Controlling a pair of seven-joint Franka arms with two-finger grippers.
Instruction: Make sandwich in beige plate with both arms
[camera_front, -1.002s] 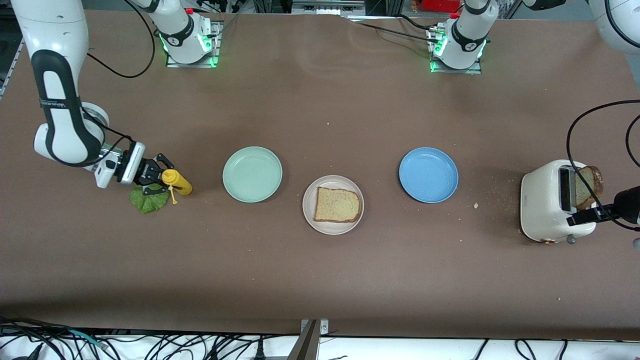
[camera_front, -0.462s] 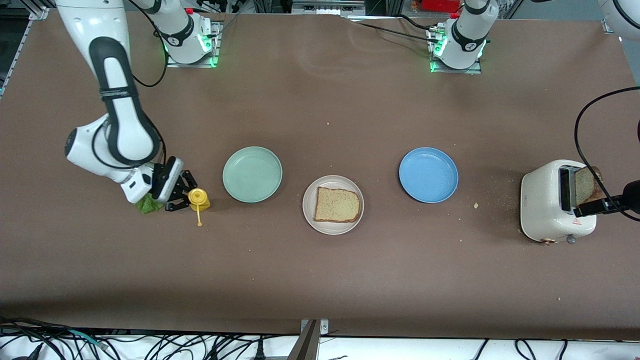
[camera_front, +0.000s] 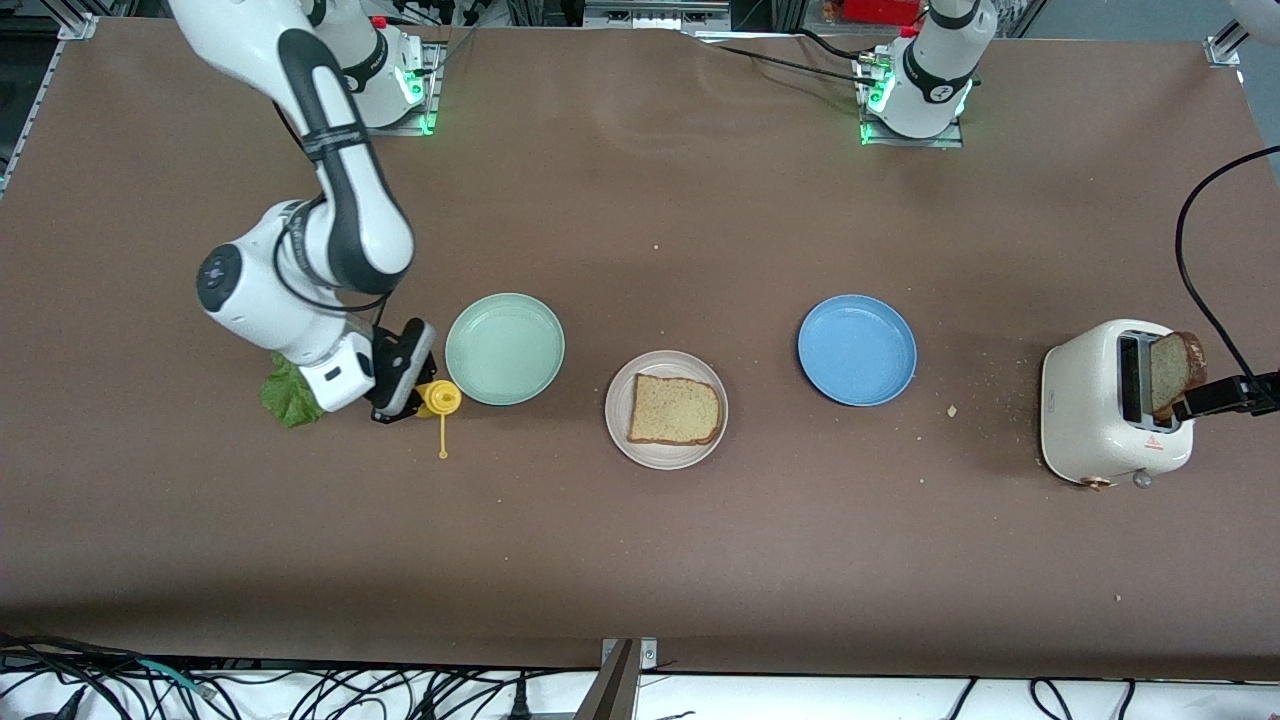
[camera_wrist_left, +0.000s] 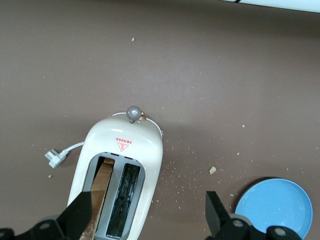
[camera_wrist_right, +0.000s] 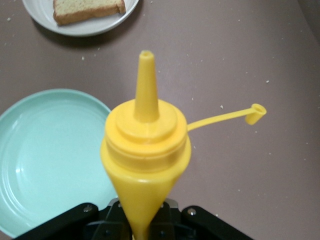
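Observation:
The beige plate (camera_front: 620, 432) lies mid-table with one slice of bread (camera_front: 674, 410) on it; both show at the edge of the right wrist view, plate (camera_wrist_right: 80, 27) and bread (camera_wrist_right: 87, 10). My right gripper (camera_wrist_right: 145, 227) is shut on a yellow squeeze bottle (camera_front: 438, 398), over the table beside the mint-green plate (camera_front: 505, 348). Its cap (camera_wrist_right: 257, 112) dangles open on a strap. A green lettuce leaf (camera_front: 283, 397) lies by the right arm. A second bread slice (camera_wrist_left: 100, 192) stands in the white toaster (camera_front: 1100, 400). My left gripper (camera_wrist_left: 147, 220) is open over the toaster, well above that slice.
A blue plate (camera_front: 857, 349) lies between the beige plate and the toaster. Crumbs are scattered around the toaster, whose plug and cord (camera_wrist_left: 55, 157) lie on the table beside it. The left arm's black cable (camera_front: 1195, 270) loops above the toaster.
The right arm has swung the yellow bottle away from the lettuce to beside the mint-green plate, closing tighter on it. The left gripper has risen away from the toaster, still open.

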